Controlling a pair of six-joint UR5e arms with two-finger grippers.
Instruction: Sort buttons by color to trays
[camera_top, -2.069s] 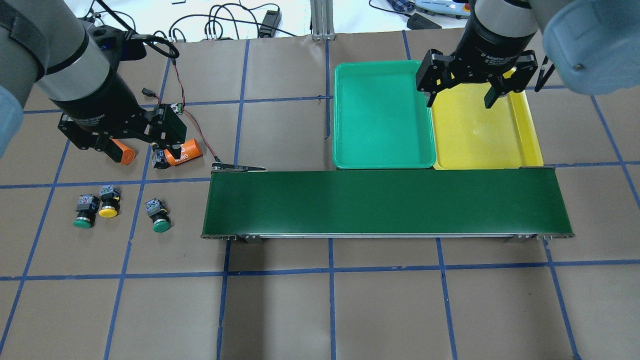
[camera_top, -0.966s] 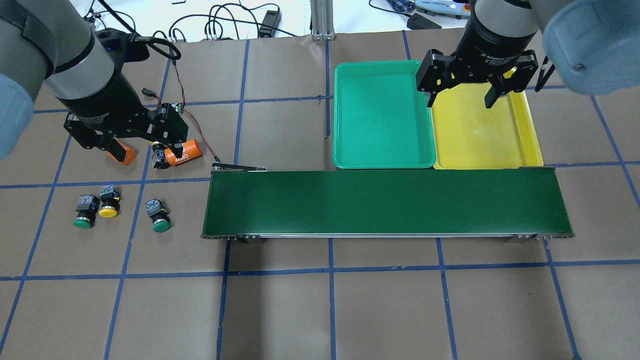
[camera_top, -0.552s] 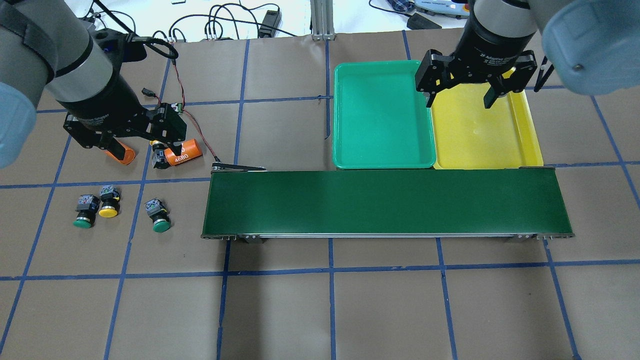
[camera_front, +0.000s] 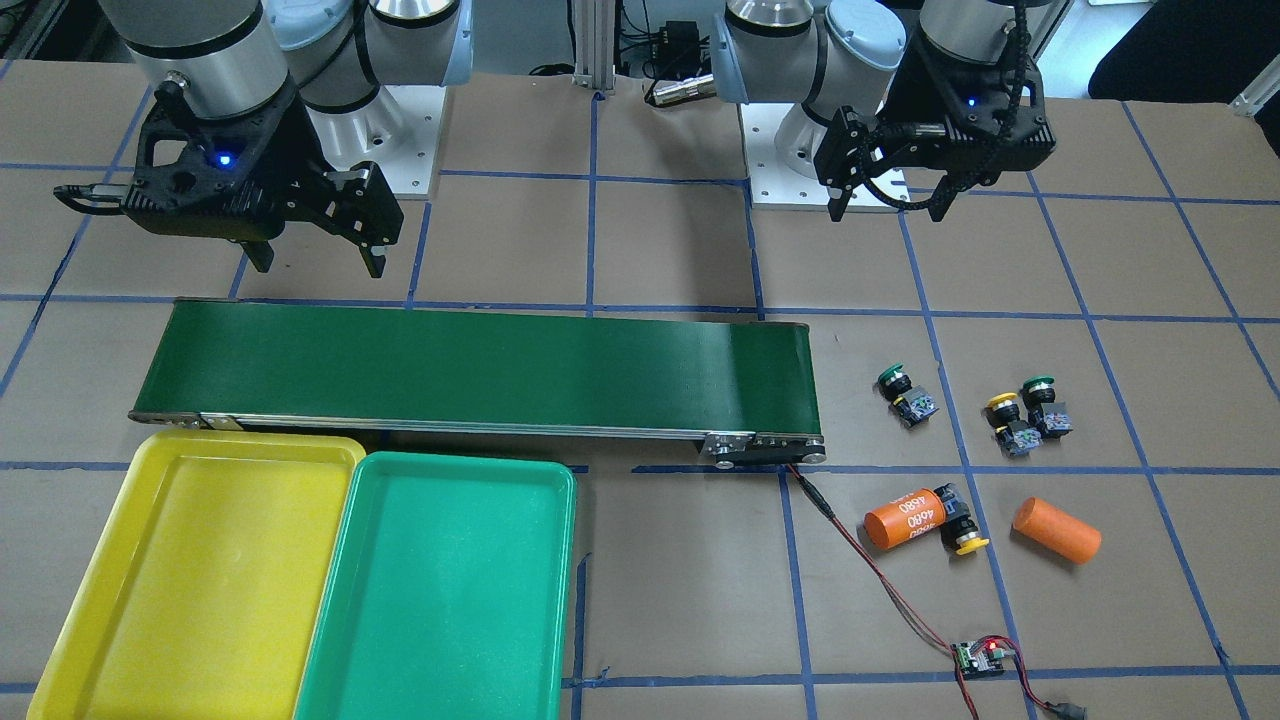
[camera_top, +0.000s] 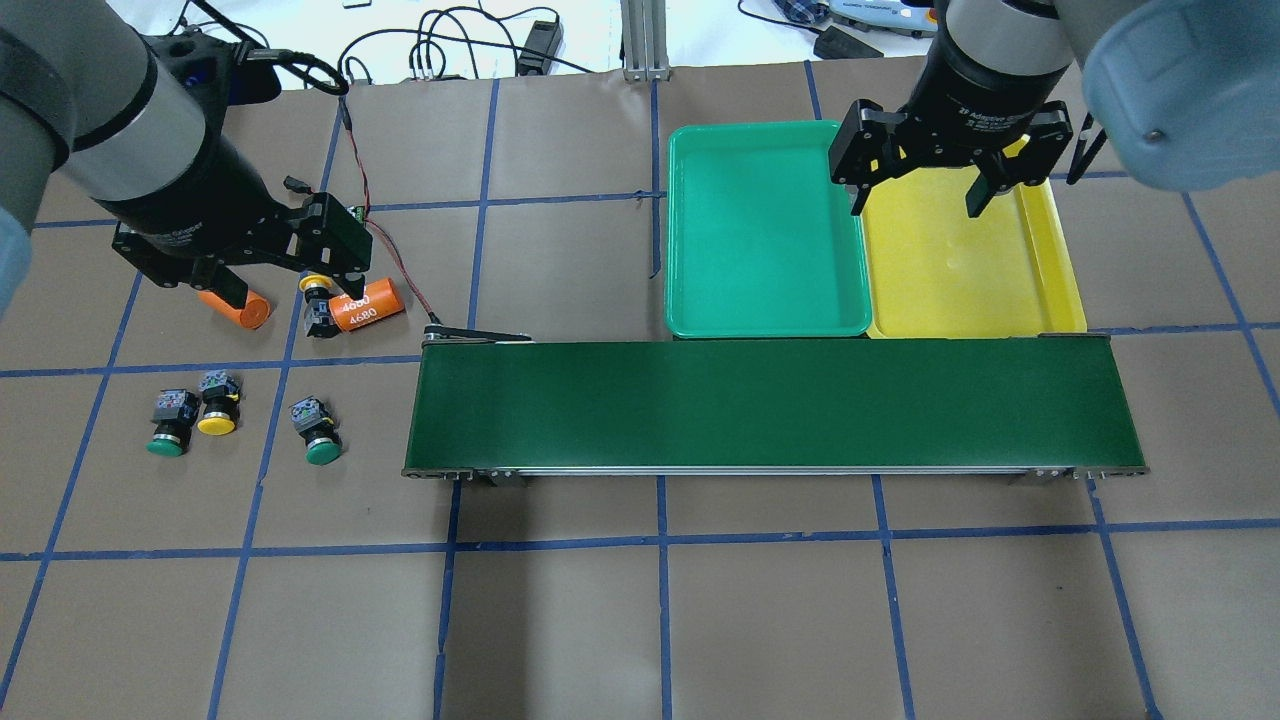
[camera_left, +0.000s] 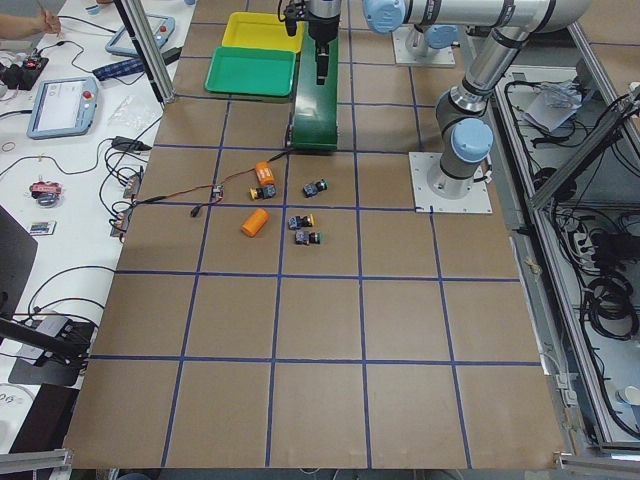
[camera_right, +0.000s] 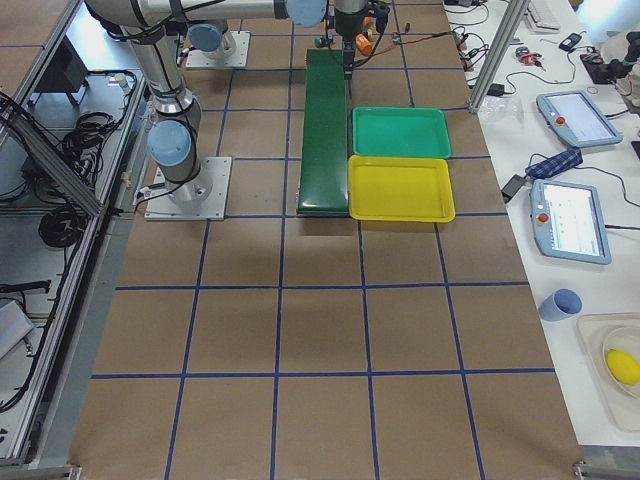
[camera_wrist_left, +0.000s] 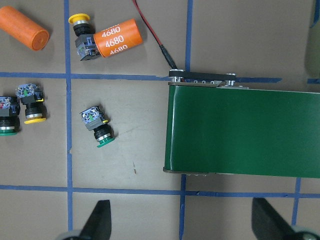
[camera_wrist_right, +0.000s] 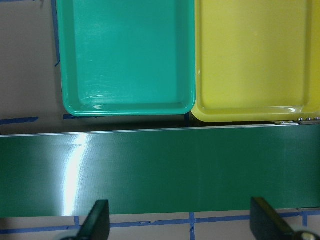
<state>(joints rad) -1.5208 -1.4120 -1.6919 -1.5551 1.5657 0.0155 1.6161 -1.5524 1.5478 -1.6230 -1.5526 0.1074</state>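
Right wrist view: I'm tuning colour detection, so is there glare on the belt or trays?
Right wrist view: a bright vertical streak on the long dark-green conveyor belt, left part; faint sheen on the shallow green plastic tray. Overhead view: belt evenly dark, no streak.

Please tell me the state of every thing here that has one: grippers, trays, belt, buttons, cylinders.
left gripper: open, empty
right gripper: open, empty
green tray: empty
yellow tray: empty
belt: nothing on it
marked cylinder: lying down
plain cylinder: lying down
lone yellow button: on its side, beside the marked cylinder
paired yellow button: on its side
paired green button: on its side
lone green button: on its side
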